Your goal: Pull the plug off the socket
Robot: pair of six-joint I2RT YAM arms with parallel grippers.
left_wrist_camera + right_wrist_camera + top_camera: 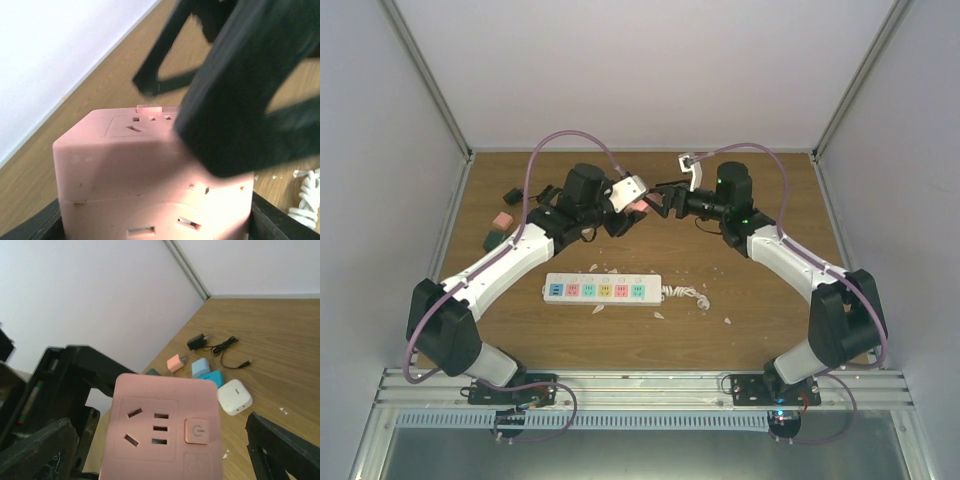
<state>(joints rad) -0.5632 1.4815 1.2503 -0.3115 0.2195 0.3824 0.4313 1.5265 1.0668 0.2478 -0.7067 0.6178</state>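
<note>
The plug [638, 206] is a pink cube adapter, held up in the air above the back of the table, apart from the socket. My left gripper [630, 210] is shut on it; in the left wrist view the cube [150, 165] fills the gap between the black fingers [280, 220]. My right gripper [656, 203] faces it from the right, open. In the right wrist view the plug [160, 425] sits between the fingers [282, 450] with space on both sides. The socket [604, 290], a long white power strip with a coiled cord [686, 295], lies flat mid-table.
Small adapters lie at the back left: a pink one [176, 363], light-blue ones [201, 367], a white cube [234, 396] and a black charger with a cable [197, 341]. White crumbs [725, 320] dot the wood near the cord. White walls enclose the table.
</note>
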